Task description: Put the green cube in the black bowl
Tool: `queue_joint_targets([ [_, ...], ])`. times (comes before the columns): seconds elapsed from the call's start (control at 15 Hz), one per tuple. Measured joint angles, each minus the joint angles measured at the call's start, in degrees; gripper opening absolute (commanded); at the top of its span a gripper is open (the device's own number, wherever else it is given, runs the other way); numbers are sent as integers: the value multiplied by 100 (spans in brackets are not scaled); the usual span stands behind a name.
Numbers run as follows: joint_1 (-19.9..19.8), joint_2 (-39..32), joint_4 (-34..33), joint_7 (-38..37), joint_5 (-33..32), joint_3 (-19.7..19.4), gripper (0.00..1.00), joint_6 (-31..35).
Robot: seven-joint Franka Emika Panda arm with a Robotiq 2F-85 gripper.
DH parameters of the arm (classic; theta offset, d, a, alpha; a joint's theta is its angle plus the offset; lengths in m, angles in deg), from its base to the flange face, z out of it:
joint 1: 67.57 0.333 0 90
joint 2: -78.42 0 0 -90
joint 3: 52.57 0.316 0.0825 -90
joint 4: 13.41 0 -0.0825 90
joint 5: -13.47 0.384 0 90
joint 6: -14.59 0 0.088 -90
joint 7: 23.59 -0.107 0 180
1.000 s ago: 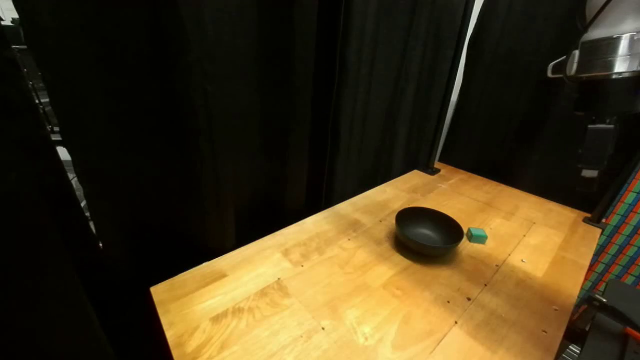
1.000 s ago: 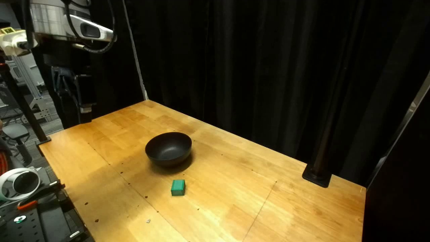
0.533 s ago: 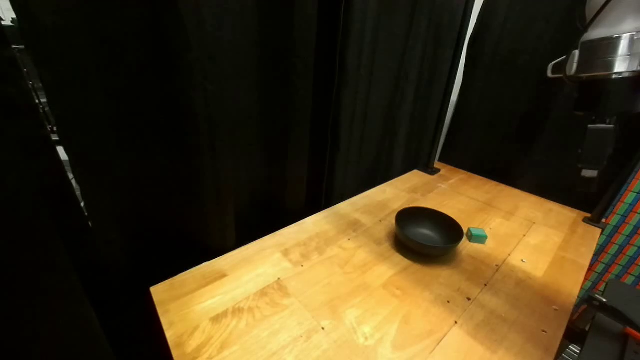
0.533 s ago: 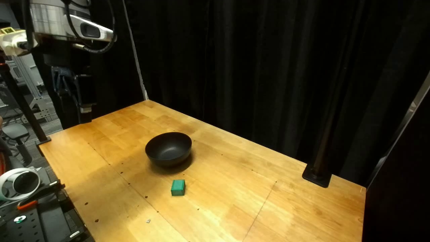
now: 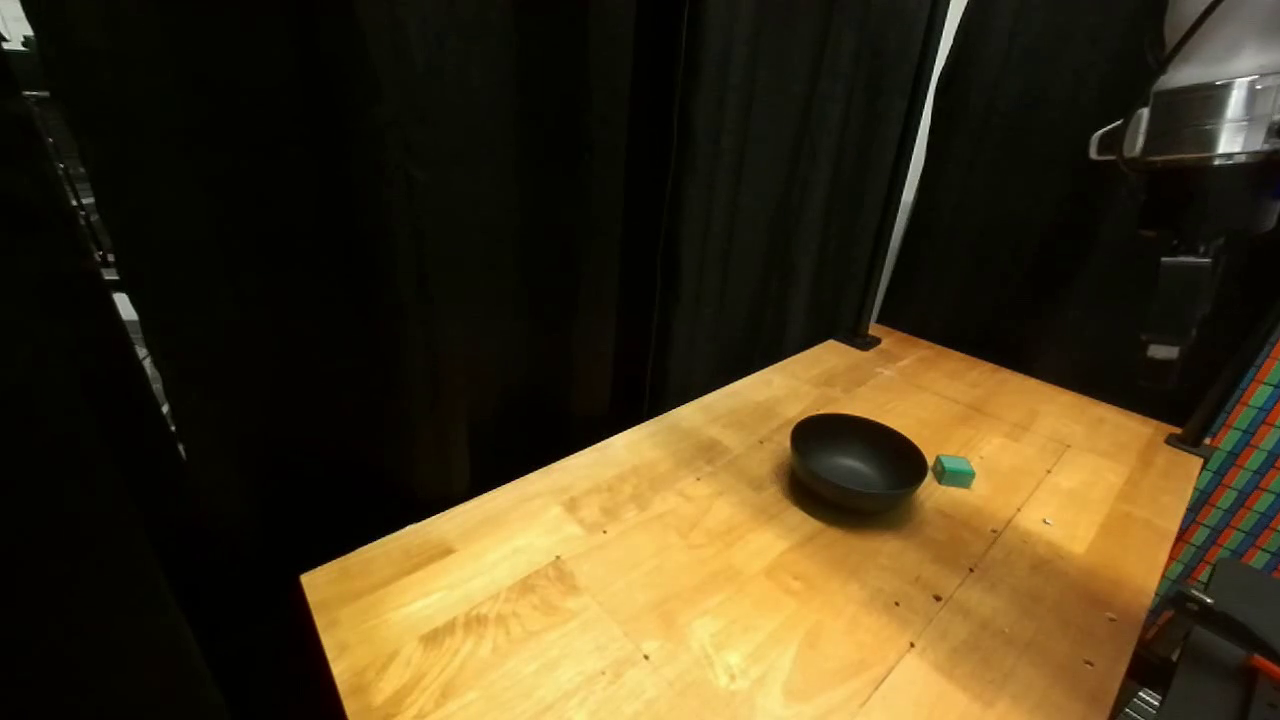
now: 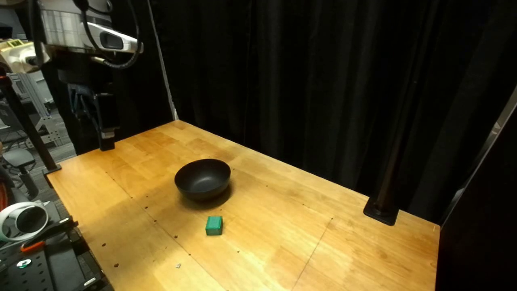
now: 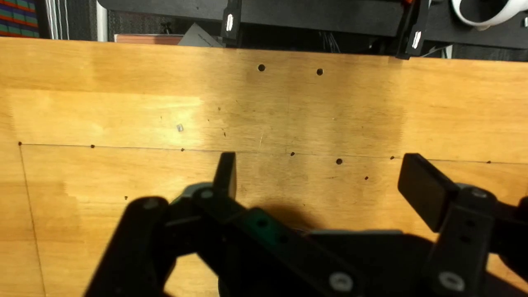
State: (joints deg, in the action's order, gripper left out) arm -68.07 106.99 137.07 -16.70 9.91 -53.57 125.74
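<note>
Close by the bowl (image 6: 202, 195), around 6 o'clock from it in an exterior view, sits the cube (image 6: 214, 225): tiny, bright green, paler on top. Table (image 6: 274, 242) shows between them there, but in an exterior view the cube (image 5: 954, 471) is at 3 o'clock, looking almost against the bowl. Wrist view just gives a green sliver past the gripper (image 7: 324, 179). One face of the cube (image 6: 214, 232) points about 6 o'clock in an exterior view; long axis, can't tell, too squarish. Gripper's spread wide, holding nothing.
</note>
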Motion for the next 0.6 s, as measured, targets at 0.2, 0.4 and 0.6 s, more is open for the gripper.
queue_joint_targets([
  [0.2,-20,-493,23,-384,5,-2,100,829],
  [0.4,-109,-1214,18,-721,5,-19,100,1788],
  [0.6,-250,-2011,-25,-1008,5,-69,100,2621],
])
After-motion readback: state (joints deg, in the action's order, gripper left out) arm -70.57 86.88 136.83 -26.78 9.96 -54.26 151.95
